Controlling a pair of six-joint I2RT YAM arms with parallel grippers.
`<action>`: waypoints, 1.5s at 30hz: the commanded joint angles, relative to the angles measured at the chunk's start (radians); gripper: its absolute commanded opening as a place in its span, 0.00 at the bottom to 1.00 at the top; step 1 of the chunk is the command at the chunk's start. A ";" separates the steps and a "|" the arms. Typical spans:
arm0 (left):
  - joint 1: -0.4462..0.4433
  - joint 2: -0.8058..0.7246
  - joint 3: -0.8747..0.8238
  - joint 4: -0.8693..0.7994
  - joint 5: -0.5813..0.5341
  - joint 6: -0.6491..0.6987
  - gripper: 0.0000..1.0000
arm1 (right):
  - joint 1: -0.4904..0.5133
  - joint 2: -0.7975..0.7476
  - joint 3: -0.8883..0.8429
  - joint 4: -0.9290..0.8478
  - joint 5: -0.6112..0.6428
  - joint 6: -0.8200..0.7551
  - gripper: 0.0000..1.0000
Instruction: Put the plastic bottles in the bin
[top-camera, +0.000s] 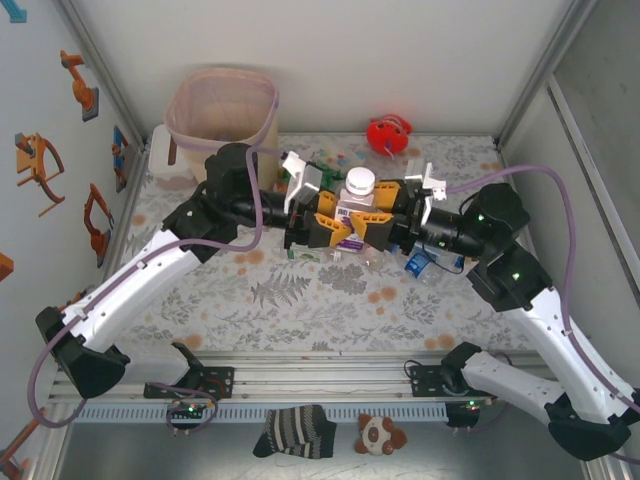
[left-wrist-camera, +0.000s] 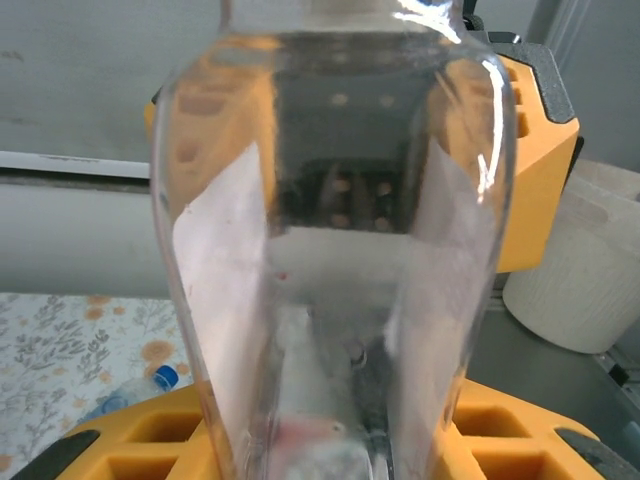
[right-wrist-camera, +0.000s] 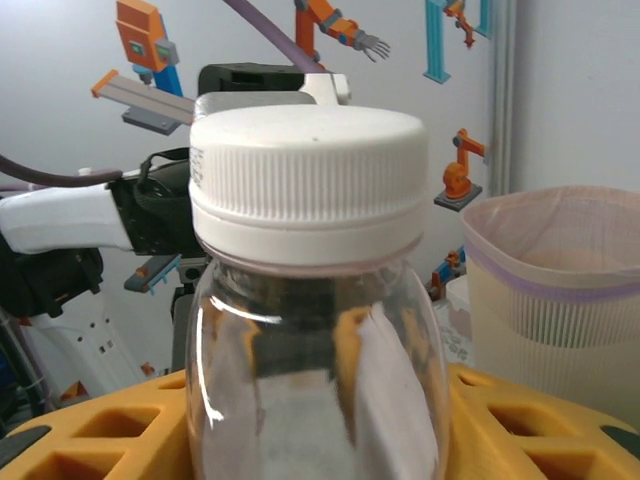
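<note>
A clear plastic bottle (top-camera: 356, 196) with a white cap is held above the middle of the table, between both grippers. My left gripper (top-camera: 338, 214) comes in from the left and is shut on it. In the left wrist view the bottle's body (left-wrist-camera: 330, 250) stands between the yellow fingers (left-wrist-camera: 130, 450). My right gripper (top-camera: 366, 220) faces it from the right, with the bottle (right-wrist-camera: 310, 190) between its yellow fingers (right-wrist-camera: 110, 430); whether they still press on it is unclear. Another bottle (top-camera: 420, 264), with a blue cap, lies under the right arm. The pink bin (top-camera: 200, 88) stands at the back left.
A red round toy (top-camera: 388, 135) lies at the back centre. A white box (top-camera: 164, 155) sits left of the bin. Walls close in the table on both sides. The bin (right-wrist-camera: 560, 300) is to the right in the right wrist view.
</note>
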 joint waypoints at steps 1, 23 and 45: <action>0.012 -0.044 0.029 -0.012 -0.020 0.046 0.33 | 0.002 -0.019 0.037 -0.041 0.058 -0.006 0.60; 0.198 0.042 0.218 -0.293 -0.790 0.072 0.33 | 0.002 -0.061 0.031 -0.152 0.222 -0.023 0.61; 0.565 0.460 0.684 -0.412 -0.949 0.141 0.30 | 0.002 -0.044 0.056 -0.165 0.202 0.018 0.59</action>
